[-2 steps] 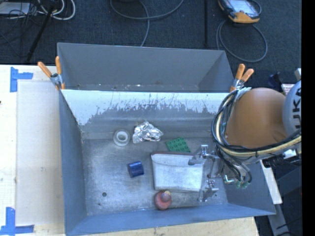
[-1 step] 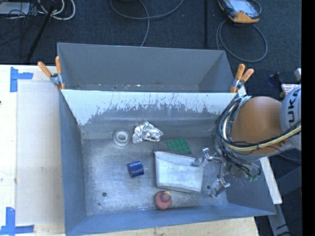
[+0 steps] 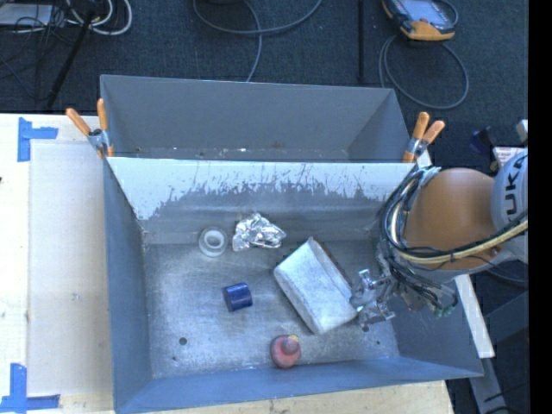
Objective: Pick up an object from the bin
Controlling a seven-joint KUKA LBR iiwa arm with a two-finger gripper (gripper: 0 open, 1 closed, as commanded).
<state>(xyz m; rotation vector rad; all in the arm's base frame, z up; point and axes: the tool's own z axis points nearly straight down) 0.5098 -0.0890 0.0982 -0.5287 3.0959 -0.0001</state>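
Note:
My gripper [image 3: 369, 304] sits low at the right side of the bin floor, its metal fingers right against the right end of a pale grey rectangular block [image 3: 312, 285] that lies slanted in the middle. Whether the fingers grip that block I cannot tell. A small red ball-like thing [image 3: 285, 350] lies near the front wall, left of and below the gripper.
Further left on the floor lie a small blue block [image 3: 237, 296], a crumpled ball of silver foil [image 3: 257, 231] and a clear tape roll [image 3: 212, 241]. The arm with its orange cover and cables hangs over the bin's right wall.

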